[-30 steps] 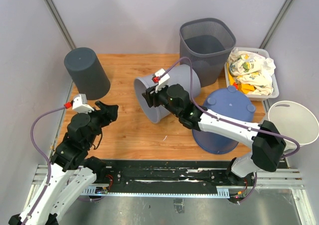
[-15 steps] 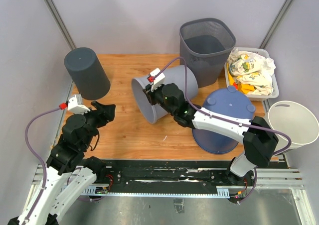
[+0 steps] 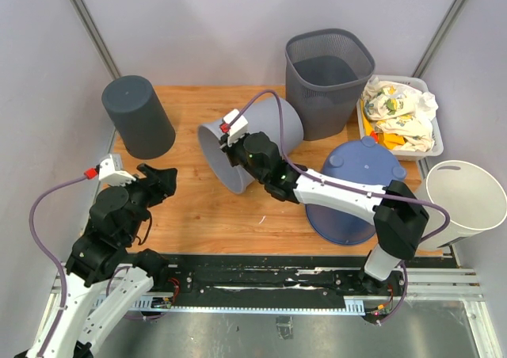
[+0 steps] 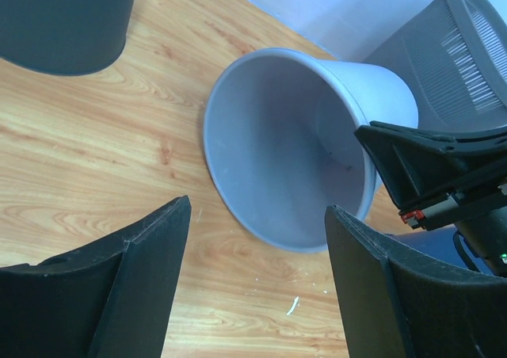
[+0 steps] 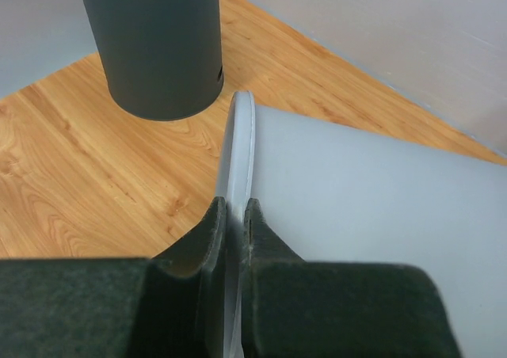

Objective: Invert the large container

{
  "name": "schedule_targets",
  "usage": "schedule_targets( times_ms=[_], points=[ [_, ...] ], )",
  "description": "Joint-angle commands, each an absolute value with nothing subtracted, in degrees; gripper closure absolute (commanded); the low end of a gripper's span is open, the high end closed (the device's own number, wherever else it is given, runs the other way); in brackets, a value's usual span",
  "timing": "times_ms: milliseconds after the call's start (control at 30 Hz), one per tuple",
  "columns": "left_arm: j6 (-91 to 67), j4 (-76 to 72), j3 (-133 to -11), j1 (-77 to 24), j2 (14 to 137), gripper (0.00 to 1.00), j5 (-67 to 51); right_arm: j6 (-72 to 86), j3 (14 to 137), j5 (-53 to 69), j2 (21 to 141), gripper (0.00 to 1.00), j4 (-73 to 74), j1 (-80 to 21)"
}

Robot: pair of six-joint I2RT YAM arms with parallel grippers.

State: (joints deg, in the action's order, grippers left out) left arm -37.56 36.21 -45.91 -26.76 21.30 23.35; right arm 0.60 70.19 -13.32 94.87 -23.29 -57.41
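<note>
Step in hand: grip made, flip not yet begun. The large grey container lies on its side mid-way across the wooden surface, mouth twd the near-left, base twd the mesh basket. R pincer is clamped on the upper edge of the rim, 1 finger inside, 1 outside. L pincer hangs w/ jaws wide apart, holding nothing, just short of the mouth, not touching.

Next, prob: R arm lifts the rim & swings it over so the mouth lands flat, base up. Needs clearance from the dark bin at L & the blue tub at R. A thin rim grip may slip as the weight shifts, so the L pincer could steady the wall.
</note>
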Motion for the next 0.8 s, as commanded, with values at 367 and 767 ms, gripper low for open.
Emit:
schedule_targets(
  times_ms=[367, 767],
  points=[
    [-39.7, 43.3, -50.0, -26.8, 15.9, 0.25, 28.6, -11.9, 75.4, -23.3, 103.9, 0.99, -21.2, -66.5],
    [-40.6, 45.8, -50.9, -26.8, 13.3, 0.25, 31.3, -3.4, 74.5, -15.7, 108.4, 0.99, -21.6, -67.6]
  ],
)
